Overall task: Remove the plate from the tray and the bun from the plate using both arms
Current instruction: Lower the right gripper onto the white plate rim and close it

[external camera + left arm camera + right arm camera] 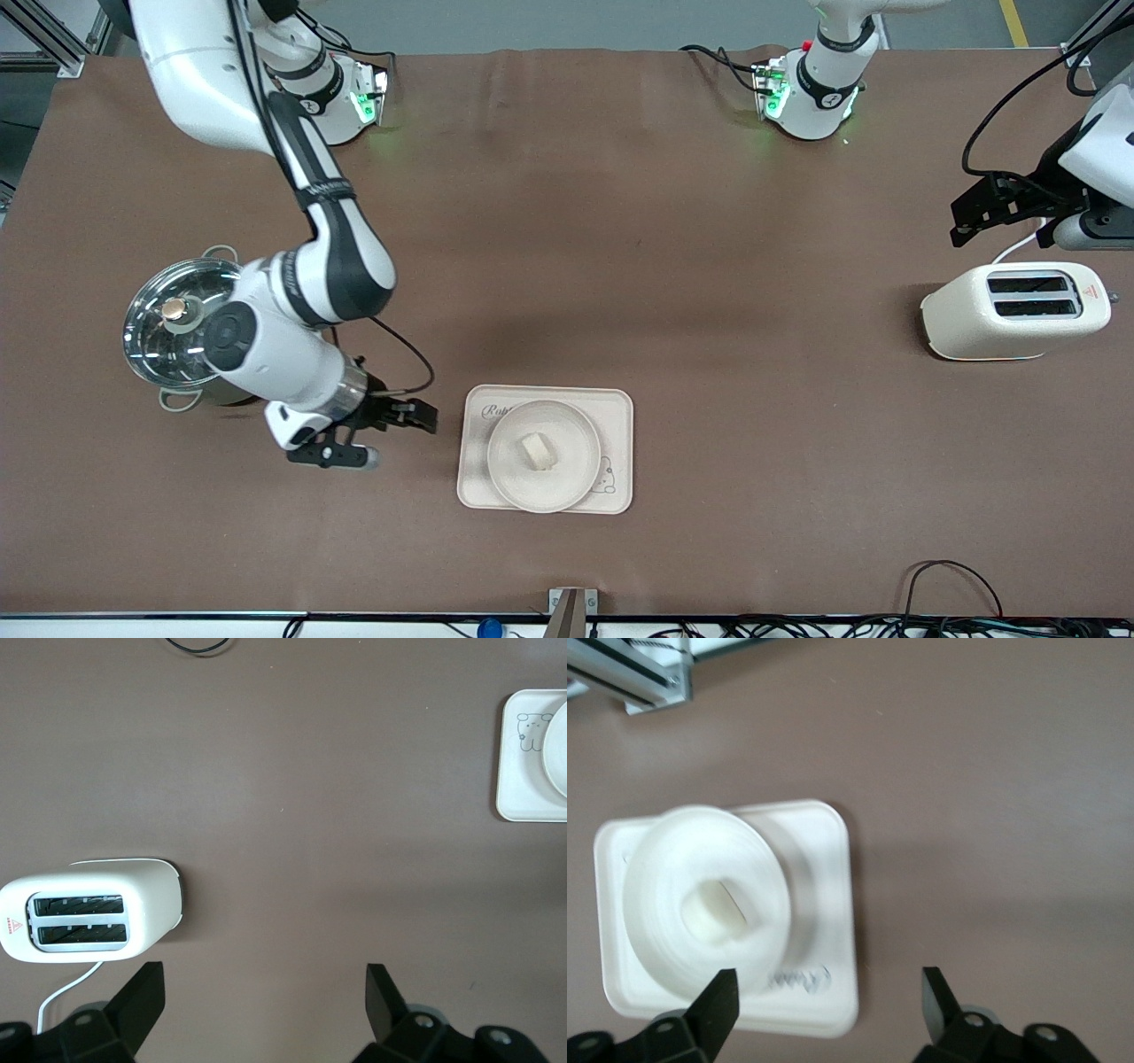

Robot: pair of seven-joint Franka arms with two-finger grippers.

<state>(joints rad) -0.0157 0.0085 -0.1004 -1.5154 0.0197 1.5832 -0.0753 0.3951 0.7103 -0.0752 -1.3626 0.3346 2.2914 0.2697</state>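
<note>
The round cream plate (571, 474) sits on the rectangular cream tray (620, 408) near the table's front middle. The small pale bun (537, 450) lies in the middle of the plate. My right gripper (394, 436) is open and empty, low over the table beside the tray, toward the right arm's end. Its wrist view shows the plate (656, 868), the bun (713, 908) and the tray (828, 904) past the open gripper (828, 997). My left gripper (970, 217) is open and empty, up over the table by the toaster. Its wrist view (266, 1001) shows the tray's corner (523, 788).
A steel pot with a glass lid (177, 323) stands at the right arm's end, partly under that arm. A cream toaster (1014, 310) stands at the left arm's end and also shows in the left wrist view (89, 917). Cables run along the front edge (957, 580).
</note>
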